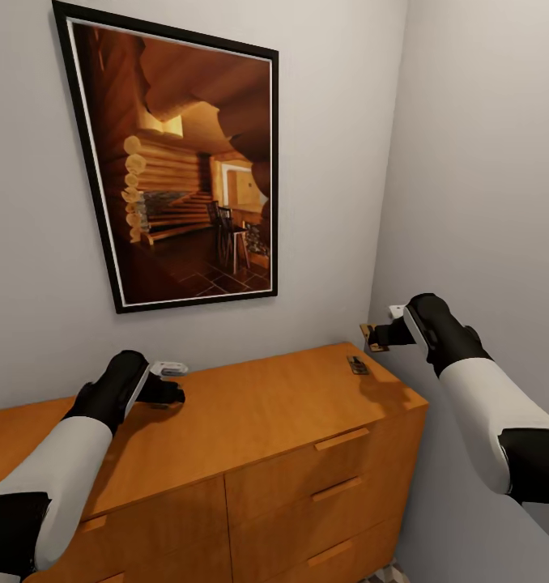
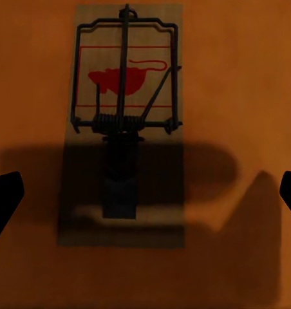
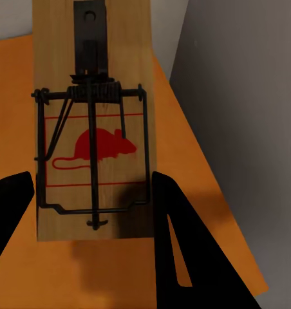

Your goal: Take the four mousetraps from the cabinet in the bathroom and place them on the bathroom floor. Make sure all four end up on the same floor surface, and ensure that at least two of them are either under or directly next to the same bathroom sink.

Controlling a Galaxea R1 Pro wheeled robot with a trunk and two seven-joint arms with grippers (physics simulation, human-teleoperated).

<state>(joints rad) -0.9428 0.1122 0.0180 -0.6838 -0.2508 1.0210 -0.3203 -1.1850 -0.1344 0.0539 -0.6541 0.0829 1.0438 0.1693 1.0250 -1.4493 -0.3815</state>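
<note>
mousetrap (image 3: 94,129) between right jaws, another (image 2: 123,122) beyond open left jaws

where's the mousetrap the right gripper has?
In the head view, the small brown wooden mousetrap is gripped by the right gripper, lifted above the right end of the orange-brown wooden cabinet, near the grey side wall.

We see our right gripper (image 1: 377,336) holding a mousetrap (image 1: 370,338) in the air past the cabinet's (image 1: 250,421) right end. A second mousetrap (image 1: 357,365) lies on the cabinet top near that corner. Our left gripper (image 1: 171,394) hovers low over the top, below a framed picture (image 1: 181,158).
</note>
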